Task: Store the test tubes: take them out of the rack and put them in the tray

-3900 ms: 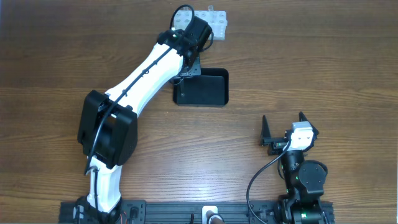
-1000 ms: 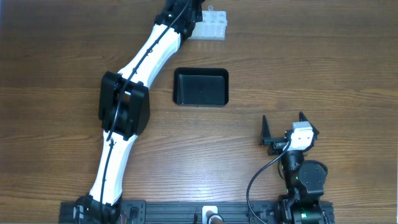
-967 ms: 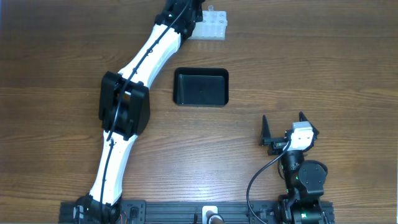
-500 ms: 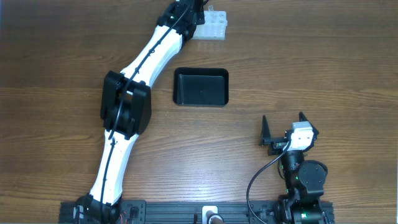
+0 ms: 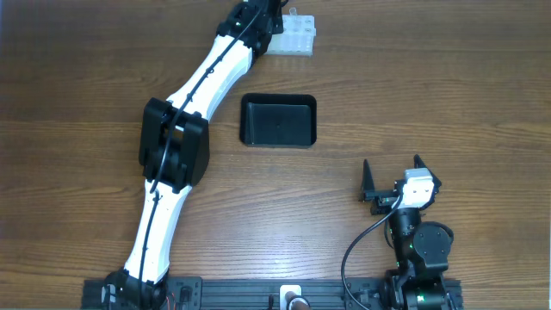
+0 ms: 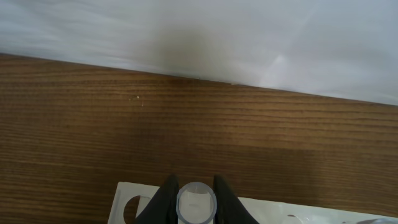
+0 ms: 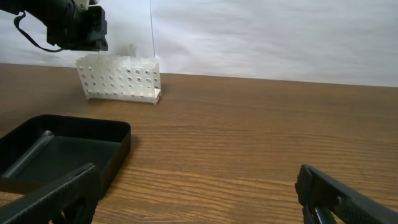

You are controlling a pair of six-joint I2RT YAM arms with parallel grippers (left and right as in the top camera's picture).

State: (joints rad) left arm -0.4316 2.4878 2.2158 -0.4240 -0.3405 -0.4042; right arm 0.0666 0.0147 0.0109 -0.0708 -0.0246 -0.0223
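A white test tube rack (image 5: 294,36) stands at the table's far edge, also seen in the right wrist view (image 7: 121,78). My left gripper (image 5: 274,15) is over the rack's left end. In the left wrist view its fingers (image 6: 166,194) press both sides of a clear test tube (image 6: 196,204) standing in the rack (image 6: 127,199). The black tray (image 5: 277,98) lies nearer, in mid table; a faint clear streak in the tray (image 7: 118,152) may be a tube. My right gripper (image 5: 392,176) stands open and empty near its base.
A pale wall (image 6: 199,37) rises just behind the rack. Bare wood table (image 5: 448,95) stretches to the right of the tray and the rack, and also on the left side.
The left arm has gone from over the tray out to the rack, where it has barely shifted in the last second. The right arm has not moved.
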